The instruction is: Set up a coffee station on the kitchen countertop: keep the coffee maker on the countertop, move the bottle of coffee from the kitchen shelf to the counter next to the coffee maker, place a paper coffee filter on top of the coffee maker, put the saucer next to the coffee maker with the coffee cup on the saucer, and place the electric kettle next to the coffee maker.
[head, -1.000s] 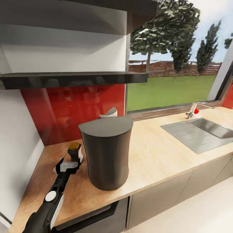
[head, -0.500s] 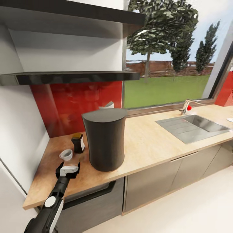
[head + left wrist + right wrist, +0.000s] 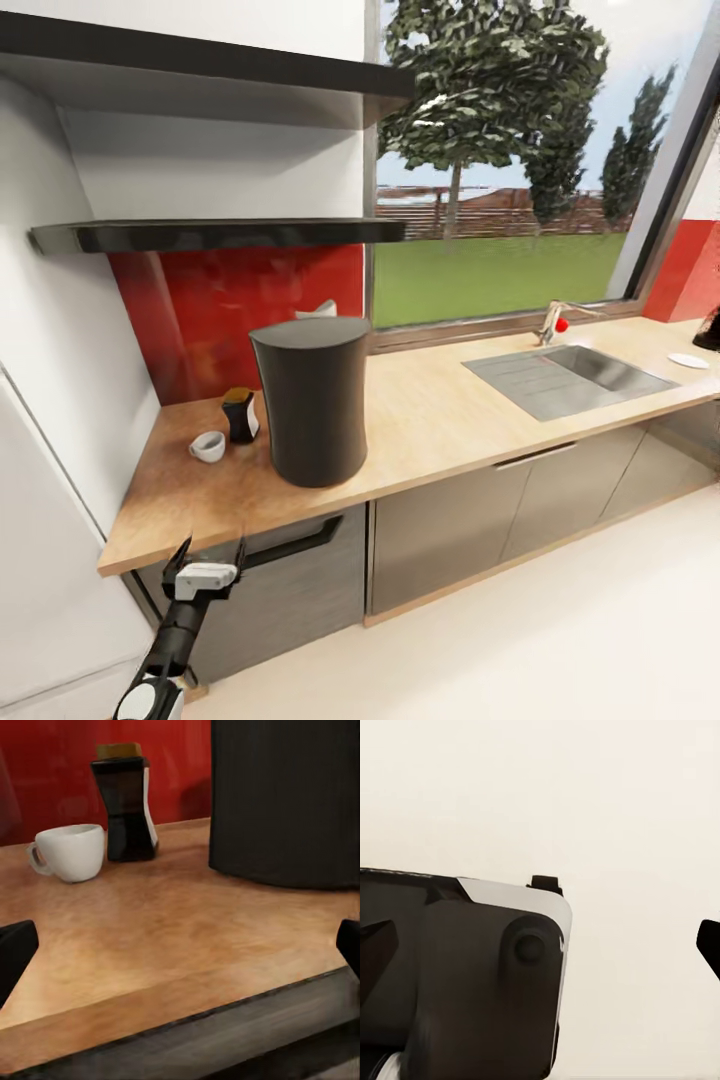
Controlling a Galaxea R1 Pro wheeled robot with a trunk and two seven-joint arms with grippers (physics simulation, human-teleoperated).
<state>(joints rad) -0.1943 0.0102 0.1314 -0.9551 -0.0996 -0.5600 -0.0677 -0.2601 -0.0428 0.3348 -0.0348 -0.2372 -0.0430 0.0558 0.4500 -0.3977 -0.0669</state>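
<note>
- Countertop (image 3: 450, 420) carried the coffee maker (image 3: 310, 400), standing upright near the corner below the kitchen shelf (image 3: 220, 235).
- Bottle of coffee (image 3: 240, 415) stood upright on the counter just beside the coffee maker, on the wall side; task-wise that placement looked done.
- Coffee cup (image 3: 208, 446) sat straight on the wood, near the bottle, with no plate under it; in the left wrist view the cup (image 3: 71, 852) was just beside the bottle (image 3: 126, 802), handle turned away from it.
- Saucer (image 3: 688, 360) lay far along the counter past the sink (image 3: 570, 378), well apart from the cup. A dark object at the frame edge beside it was too cropped to name.
- Something pale (image 3: 318, 309) poked up behind the coffee maker; it could not be identified.
- Left gripper (image 3: 205, 570) hung below the counter's front edge, jaws spread and holding nothing; cup and bottle lay ahead of and above it.
- Right gripper (image 3: 540, 945): fingertips sat wide at the two frame edges over pale floor, nothing between them, so released.
- Judged key relation: saucer lay far toward the robot's right, so the right arm looked the likelier reach, after the base moves along the counter; the plate's flatness would call for a rim pinch.
</note>
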